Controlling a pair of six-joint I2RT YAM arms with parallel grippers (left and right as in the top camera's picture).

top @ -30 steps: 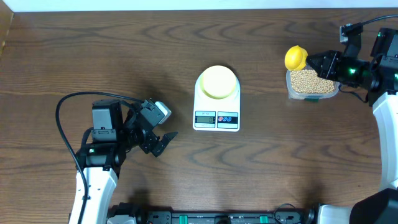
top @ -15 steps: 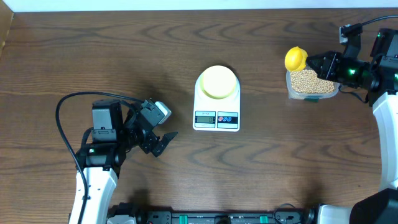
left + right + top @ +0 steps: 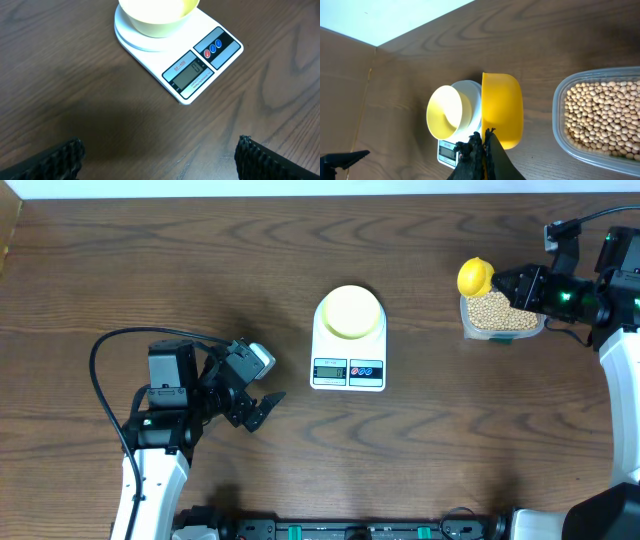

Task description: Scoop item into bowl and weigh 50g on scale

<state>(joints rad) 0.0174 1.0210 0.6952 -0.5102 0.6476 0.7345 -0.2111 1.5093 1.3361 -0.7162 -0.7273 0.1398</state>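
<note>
The pale yellow bowl (image 3: 350, 311) sits empty on the white scale (image 3: 348, 369) at the table's middle; both show in the left wrist view, the bowl (image 3: 157, 15) and the scale (image 3: 200, 70). Tan beans (image 3: 497, 311) fill a clear tub (image 3: 465, 325) at the right, also in the right wrist view (image 3: 605, 120). My right gripper (image 3: 512, 283) is shut on the handle of a bright yellow scoop (image 3: 475, 276), held at the tub's left end; the scoop's cup (image 3: 502, 110) looks on edge and empty. My left gripper (image 3: 262, 408) is open and empty, left of the scale.
A black cable (image 3: 110, 350) loops over the table beside the left arm. The table's far edge (image 3: 300, 194) meets a white surface. A wooden side panel (image 3: 8, 230) stands at the far left.
</note>
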